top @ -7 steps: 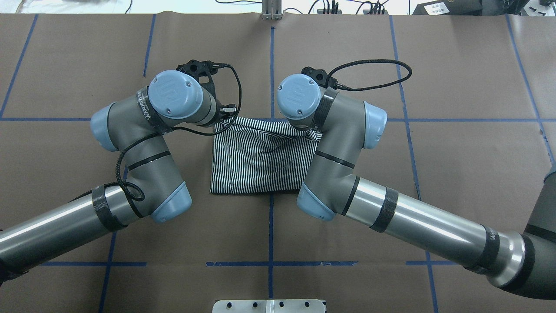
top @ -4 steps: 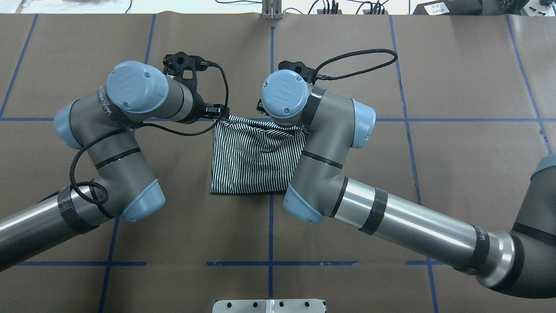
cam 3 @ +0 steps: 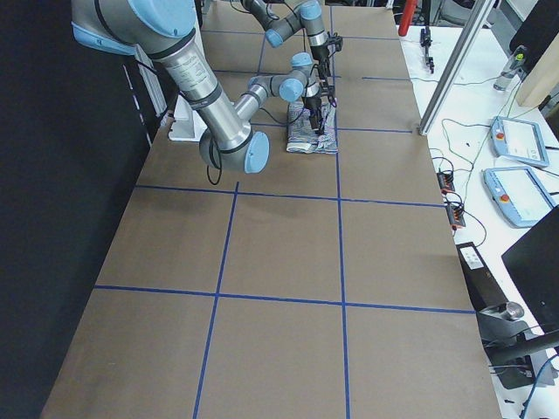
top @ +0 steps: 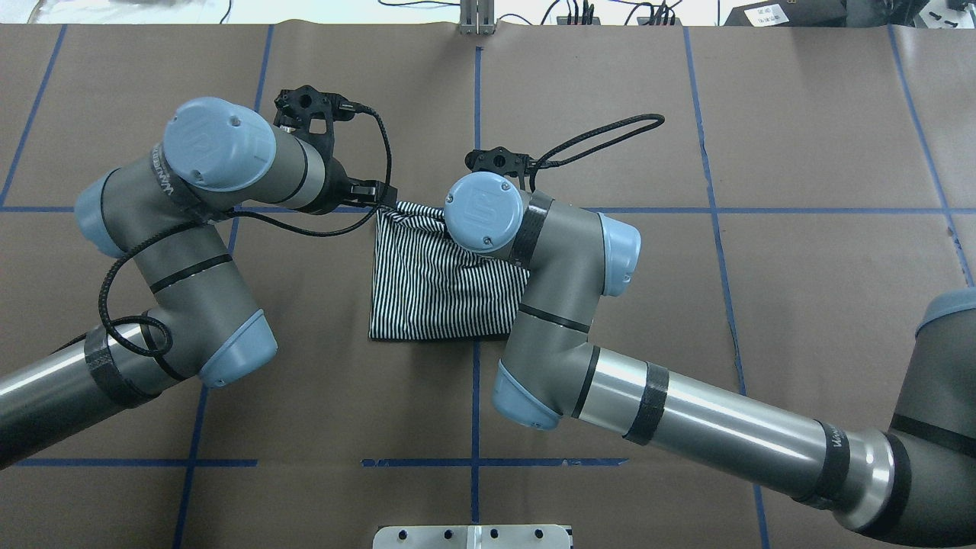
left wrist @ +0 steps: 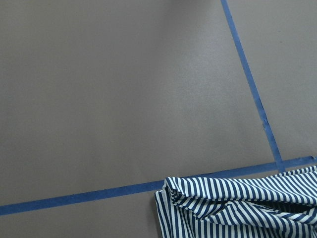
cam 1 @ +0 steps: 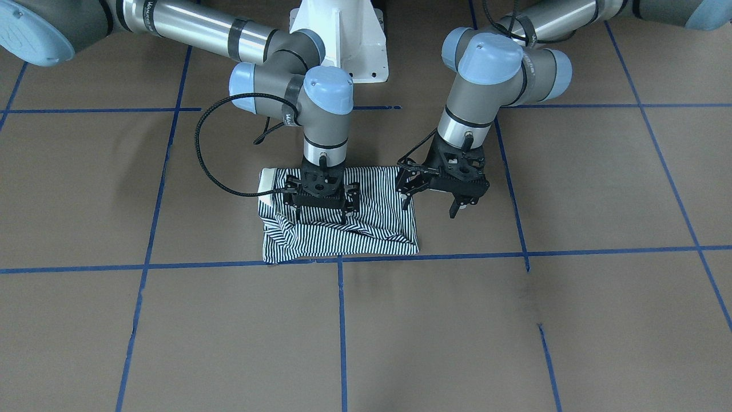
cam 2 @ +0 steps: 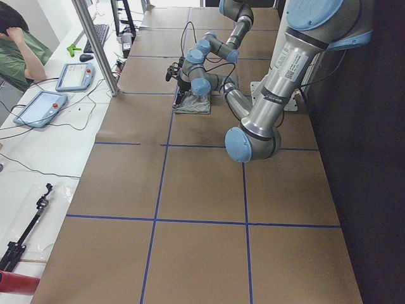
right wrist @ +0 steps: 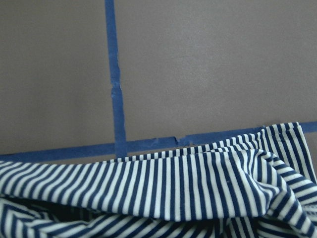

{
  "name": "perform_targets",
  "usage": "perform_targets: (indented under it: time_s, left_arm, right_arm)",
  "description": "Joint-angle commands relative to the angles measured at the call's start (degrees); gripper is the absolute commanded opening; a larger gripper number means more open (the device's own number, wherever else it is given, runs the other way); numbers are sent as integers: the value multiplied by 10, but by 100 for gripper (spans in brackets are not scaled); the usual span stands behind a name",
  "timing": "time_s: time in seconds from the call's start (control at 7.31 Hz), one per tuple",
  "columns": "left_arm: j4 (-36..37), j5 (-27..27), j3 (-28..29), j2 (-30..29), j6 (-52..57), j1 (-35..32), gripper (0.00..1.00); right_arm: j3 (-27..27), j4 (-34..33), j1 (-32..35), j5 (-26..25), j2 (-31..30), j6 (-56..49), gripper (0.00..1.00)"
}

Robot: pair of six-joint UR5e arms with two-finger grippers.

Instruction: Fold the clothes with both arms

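Note:
The striped shirt [cam 1: 343, 237] lies folded into a small rectangle on the brown table [cam 1: 171, 320], its cream collar peeking out at the front view's left edge. In that view my right gripper [cam 1: 321, 216] stands upright over the shirt's half nearer my right side. It is open, with both fingertips down on rumpled fabric. My left gripper [cam 1: 432, 200] hangs open just off the shirt's opposite edge, holding nothing. From overhead the shirt [top: 435, 290] is partly covered by my right wrist [top: 484, 210]. The left wrist view shows only a shirt corner [left wrist: 237, 203].
Blue tape lines [top: 476, 114] grid the table. The white pedestal base [cam 1: 343, 40] stands behind the shirt. A metal post [cam 2: 95, 44] and a side bench with tablets [cam 2: 41, 107] run along the far edge, where a person [cam 2: 16, 44] sits.
Both arms have shifted toward my left. The left gripper has come off the shirt's far corner. The right wrist now covers more of the shirt.

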Motion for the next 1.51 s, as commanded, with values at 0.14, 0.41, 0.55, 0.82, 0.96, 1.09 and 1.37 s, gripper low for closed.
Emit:
perform_targets:
  time_s: [0.14, 0.41, 0.55, 0.82, 0.96, 1.09, 1.37]
  left_arm:
    - [-1, -1, -2, 1, -6, 1, 100]
    - [-1, 0, -2, 1, -14, 3, 100]
    - [-1, 0, -1, 1, -17, 4, 100]
    - [0, 3, 50, -22, -57, 14, 100]
    - [0, 6, 96, -58, -81, 30, 100]
    - [0, 23, 117, -74, -99, 52, 100]
    - [0, 52, 120, -73, -102, 71, 100]
  right_arm:
    - [-49, -10, 65, -2, 2, -91, 100]
    - [-94, -3, 124, 7, 2, -181, 100]
    - [-95, 15, 158, 68, 6, -191, 100]
    - [-80, 47, 184, 152, 6, -194, 100]
    - [-66, 46, 184, 152, 3, -193, 100]
    - [-62, 45, 184, 152, 1, -191, 100]
    - [-60, 47, 184, 152, -3, -189, 100]
